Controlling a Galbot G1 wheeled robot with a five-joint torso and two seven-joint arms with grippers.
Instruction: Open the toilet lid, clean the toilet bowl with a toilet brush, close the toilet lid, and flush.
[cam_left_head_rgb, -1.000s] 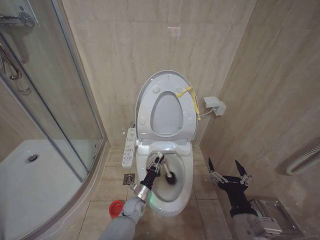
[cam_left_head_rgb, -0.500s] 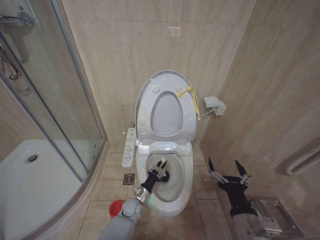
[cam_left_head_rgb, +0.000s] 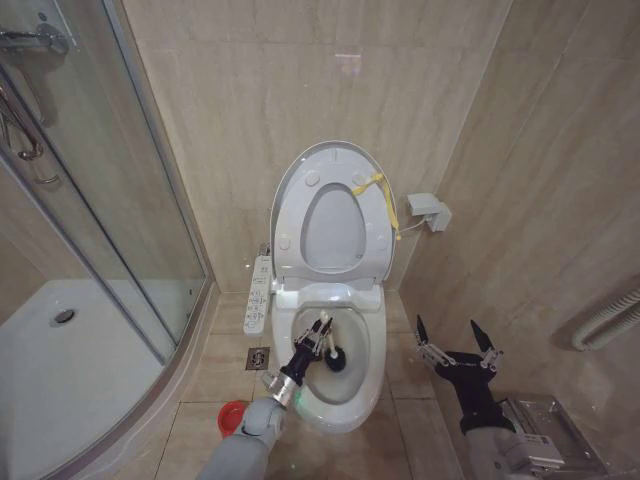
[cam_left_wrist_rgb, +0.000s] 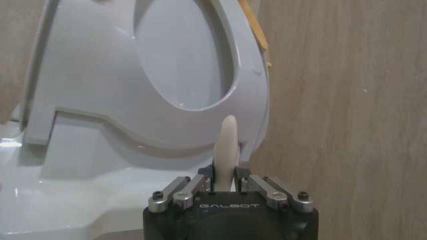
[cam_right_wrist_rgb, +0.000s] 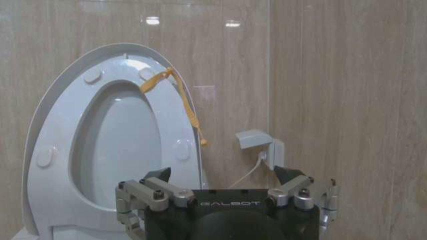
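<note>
Inside the toilet bowl (cam_left_head_rgb: 350, 385), the left gripper (cam_left_head_rgb: 322, 333) pinched the toilet brush (cam_left_head_rgb: 336, 359) handle between its fingers (cam_left_wrist_rgb: 252, 181); the right gripper (cam_left_head_rgb: 456, 341) hovered alongside, fingers spread wide.

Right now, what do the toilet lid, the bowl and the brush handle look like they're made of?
Toilet lid: probably glossy white plastic, thin, with moulded round bumpers. Toilet bowl: looks like glazed ceramic, thick-walled, shiny with reflections. Toilet brush handle, held by the left gripper: smooth off-white, likely plastic; can't be sure.

"GALBOT" on left hand (cam_left_wrist_rgb: 226, 186), same on right hand (cam_right_wrist_rgb: 227, 186)
</note>
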